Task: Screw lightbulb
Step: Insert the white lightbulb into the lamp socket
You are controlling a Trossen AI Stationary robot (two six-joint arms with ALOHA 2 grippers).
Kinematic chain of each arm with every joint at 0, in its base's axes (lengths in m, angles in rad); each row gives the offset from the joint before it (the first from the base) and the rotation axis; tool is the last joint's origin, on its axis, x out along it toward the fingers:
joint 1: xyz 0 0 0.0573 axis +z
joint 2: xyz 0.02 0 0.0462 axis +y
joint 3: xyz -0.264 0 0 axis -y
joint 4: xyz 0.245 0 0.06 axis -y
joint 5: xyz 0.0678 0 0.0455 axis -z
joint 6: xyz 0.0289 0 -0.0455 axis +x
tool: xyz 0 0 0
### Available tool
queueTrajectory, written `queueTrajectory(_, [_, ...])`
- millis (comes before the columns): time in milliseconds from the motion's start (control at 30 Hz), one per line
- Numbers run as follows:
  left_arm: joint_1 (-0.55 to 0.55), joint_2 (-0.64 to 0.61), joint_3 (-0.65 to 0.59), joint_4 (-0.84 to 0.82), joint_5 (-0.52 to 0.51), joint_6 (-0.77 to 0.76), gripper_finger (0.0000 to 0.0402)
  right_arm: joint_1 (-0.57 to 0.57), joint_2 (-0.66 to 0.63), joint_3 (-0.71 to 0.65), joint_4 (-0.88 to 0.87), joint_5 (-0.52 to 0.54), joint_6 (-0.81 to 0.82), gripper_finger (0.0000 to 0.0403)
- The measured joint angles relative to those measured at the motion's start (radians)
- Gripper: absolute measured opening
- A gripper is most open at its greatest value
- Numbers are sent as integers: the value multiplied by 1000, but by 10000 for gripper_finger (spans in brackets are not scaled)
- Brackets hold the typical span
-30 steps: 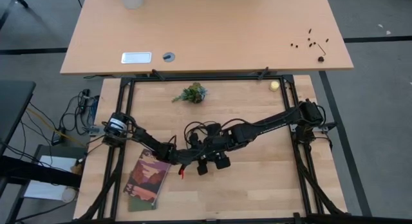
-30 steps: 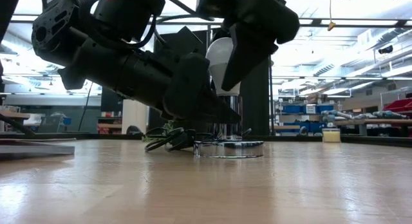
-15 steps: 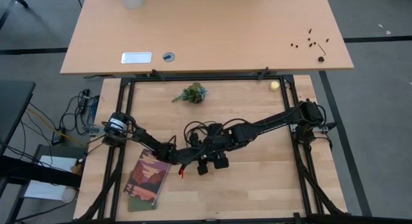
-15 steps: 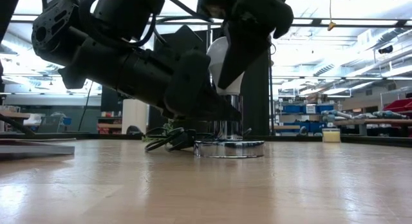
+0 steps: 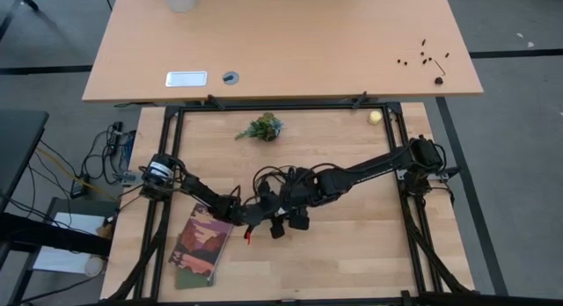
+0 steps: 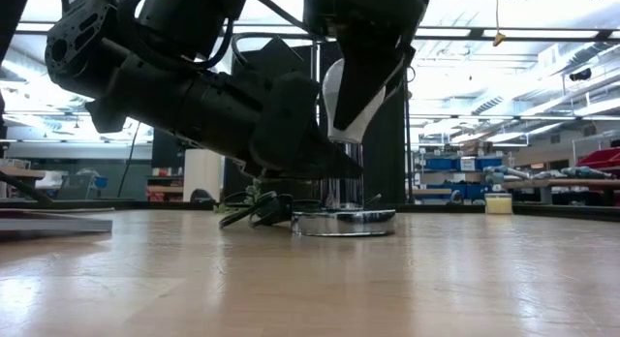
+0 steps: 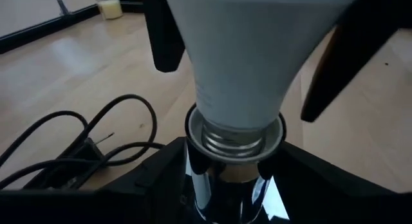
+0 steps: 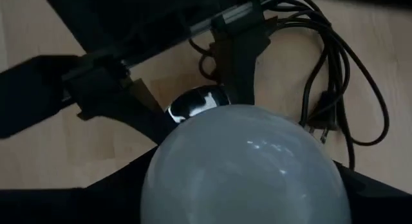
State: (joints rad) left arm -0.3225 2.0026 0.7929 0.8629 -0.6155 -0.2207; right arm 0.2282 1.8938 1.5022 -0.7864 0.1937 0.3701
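The white frosted lightbulb [image 6: 341,103] stands upright with its silvery screw base [image 7: 235,135] down in the chrome socket collar [image 7: 193,130]. The socket's stem rises from a flat round silver disc [image 6: 344,221] on the wooden table. My right gripper [image 6: 363,80] comes down from above and is shut on the bulb. My left gripper [image 6: 334,168] reaches in low from the table's left and is shut on the socket below the bulb. Both meet at mid-table in the high view [image 5: 286,214]. My left gripper pinches the socket's chrome stem [image 7: 225,192] between its two fingers, just below the collar, coming nearly level from the table's left. The socket stands upright with its disc on the table. My right gripper holds the bulb's white body [image 7: 257,56] between its two fingers [image 7: 164,31], one on either side, pointing down from above. The bulb's round top [image 8: 248,166] sits up between the fingers, and the bulb stands upright with its screw base in the socket.
The socket's black cord [image 5: 264,178] lies coiled just beyond the grippers. A small green plant [image 5: 262,127] and a pale yellow round object [image 5: 376,117] lie near the far edge. A booklet [image 5: 201,244] lies at the near left.
My right gripper has closed further on the bulb; its fingers stand closer together around the bulb. My left gripper and the socket have kept still.
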Motion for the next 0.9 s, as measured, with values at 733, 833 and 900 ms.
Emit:
queueTrajectory(733, [-14, -3, 7, 6, 8, 58, 223, 7, 1, -1, 58, -20, -14, 276])
queueTrajectory(833, [-25, -23, 7, 3, 7, 80, 223, -8, 1, -1, 58, -46, -34, 275])
queueTrajectory(900, [-32, -43, 7, -9, 1, 85, 223, -20, 2, 3, 52, -61, -46, 272])
